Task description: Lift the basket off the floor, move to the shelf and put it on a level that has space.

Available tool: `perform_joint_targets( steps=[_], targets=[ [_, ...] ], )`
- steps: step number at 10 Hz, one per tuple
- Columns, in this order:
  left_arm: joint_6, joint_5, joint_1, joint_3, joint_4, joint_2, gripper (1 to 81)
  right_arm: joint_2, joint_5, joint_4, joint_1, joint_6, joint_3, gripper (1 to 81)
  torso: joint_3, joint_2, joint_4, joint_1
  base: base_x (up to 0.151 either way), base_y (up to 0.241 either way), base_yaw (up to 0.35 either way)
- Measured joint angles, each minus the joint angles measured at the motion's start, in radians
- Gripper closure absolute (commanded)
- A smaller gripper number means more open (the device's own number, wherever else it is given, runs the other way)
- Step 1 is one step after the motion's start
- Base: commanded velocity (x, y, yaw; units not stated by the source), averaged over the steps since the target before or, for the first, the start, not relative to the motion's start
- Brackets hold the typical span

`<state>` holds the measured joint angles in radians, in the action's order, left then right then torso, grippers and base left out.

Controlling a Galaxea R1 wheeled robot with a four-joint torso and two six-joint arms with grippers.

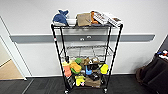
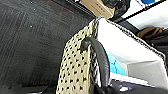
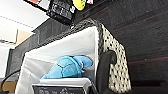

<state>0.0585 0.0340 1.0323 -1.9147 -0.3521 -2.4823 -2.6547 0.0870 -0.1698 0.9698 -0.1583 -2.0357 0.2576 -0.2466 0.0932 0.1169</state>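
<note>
- The shelf (image 1: 86, 56) is standing against a pale wall on the floor (image 1: 37, 86), seen straight ahead in the head view.
- Its top tier is carrying a blue plush whale (image 1: 60, 17), a tan bag (image 1: 83, 19) and a few boxes (image 1: 107, 18).
- The level (image 1: 86, 51), the middle wire grid, is lying bare.
- The bottom tier is crowded with colourful toys (image 1: 83, 71) in yellow, orange, green and blue.
- The basket (image 2: 75, 67) is hanging clear of the dark carpet near the rack's lower part, its cream weave and pale lining looming large in both wrist views.
- A dark handle loop (image 2: 100, 57) is arching over one end in the left wrist view; the other handle loop (image 3: 105, 67) is showing at the opposite end in the right wrist view.
- Inside the basket a blue plush toy (image 3: 67, 67) is resting against the white lining, beside a pale box.
- The fingers of both arms are pinching the handles.
</note>
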Motion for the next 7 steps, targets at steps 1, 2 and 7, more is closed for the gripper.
perform_joint_targets(
  steps=[1, 2, 7],
  targets=[
    [0.000, 0.000, 0.001, 0.000, 0.000, 0.000, 81.1, 0.000, 0.000, 0.000, 0.000, 0.000, 0.001, 81.1, -0.007, 0.000, 0.000, -0.001, 0.000, 0.000, 0.000],
    [0.000, -0.002, 0.005, 0.000, 0.000, 0.000, 81.1, 0.000, 0.002, 0.000, 0.005, 0.000, 0.001, 81.1, -0.011, 0.005, 0.000, -0.004, 0.000, 0.000, 0.000],
    [0.000, -0.004, 0.006, 0.000, 0.001, 0.000, 81.1, 0.000, 0.007, 0.000, 0.006, 0.000, 0.001, 81.1, -0.018, 0.162, 0.000, -0.095, 0.000, 0.000, 0.000]
  ],
)
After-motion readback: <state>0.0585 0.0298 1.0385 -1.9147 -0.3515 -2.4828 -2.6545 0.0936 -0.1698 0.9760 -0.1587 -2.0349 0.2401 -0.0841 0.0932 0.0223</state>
